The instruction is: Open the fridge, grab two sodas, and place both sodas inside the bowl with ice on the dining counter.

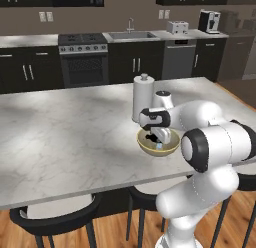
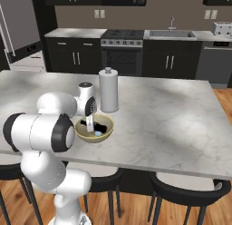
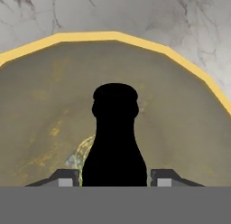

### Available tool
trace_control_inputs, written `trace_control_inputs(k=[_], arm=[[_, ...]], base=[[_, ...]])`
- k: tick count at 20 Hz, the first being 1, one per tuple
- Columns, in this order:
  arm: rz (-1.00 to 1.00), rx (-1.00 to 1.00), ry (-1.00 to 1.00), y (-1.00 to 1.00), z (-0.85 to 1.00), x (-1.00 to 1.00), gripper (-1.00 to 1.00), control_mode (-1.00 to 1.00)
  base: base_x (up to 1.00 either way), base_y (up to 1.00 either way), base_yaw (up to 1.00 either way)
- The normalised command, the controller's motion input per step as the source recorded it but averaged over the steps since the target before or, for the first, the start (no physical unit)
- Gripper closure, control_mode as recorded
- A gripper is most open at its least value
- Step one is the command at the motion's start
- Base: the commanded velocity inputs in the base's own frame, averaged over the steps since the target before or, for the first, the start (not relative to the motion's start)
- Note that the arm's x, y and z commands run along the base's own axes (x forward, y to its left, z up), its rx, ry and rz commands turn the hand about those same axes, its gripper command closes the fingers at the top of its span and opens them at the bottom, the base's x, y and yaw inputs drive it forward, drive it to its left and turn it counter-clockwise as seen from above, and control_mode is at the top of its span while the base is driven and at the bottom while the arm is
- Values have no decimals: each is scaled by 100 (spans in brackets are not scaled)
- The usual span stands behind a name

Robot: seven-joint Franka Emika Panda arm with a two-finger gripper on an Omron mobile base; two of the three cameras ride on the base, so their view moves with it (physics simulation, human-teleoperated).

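On the marble dining counter [image 1: 60, 142] [image 2: 172, 124] stands the tan-yellow bowl [image 1: 157, 152] [image 2: 93, 139] [image 3: 113, 35], close to the near edge. My gripper [image 1: 161, 137] [image 2: 90, 125] [image 3: 115, 178] reaches down into it. Its fingers sit open on both sides of the all-dark soda [image 3: 115, 142] [image 2: 103, 127], whose neck points away over the bowl's floor. A pale blue ice cube [image 1: 159, 147] lies under the hand. The brown cola cannot be made out. At the far left the fridge [image 2: 18, 24] shows its beige-grey door open.
A white paper towel roll [image 1: 142, 97] [image 2: 108, 90] stands upright just behind the bowl, almost touching the arm. Black stools [image 1: 50, 217] [image 2: 190, 192] line the counter's near edge. Stove, sink and black cabinets run along the back wall.
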Motion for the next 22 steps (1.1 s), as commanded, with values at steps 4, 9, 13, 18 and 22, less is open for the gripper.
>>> trace_control_inputs(k=[4, 9, 13, 18, 22], arm=[[1, 0, -5, -1, 0, -22, -100, -100], [0, 0, -8, 0, 4, -32, -100, -100], [0, 0, -16, -1, 32, -40, -100, -100], [0, 0, -24, 0, 62, -67, -100, -100], [-2, 0, -21, 3, 83, -67, -100, -100]], base=[[0, 0, 0], [0, 0, 0], [0, 0, 0], [0, 0, 0], [0, 0, 0]])
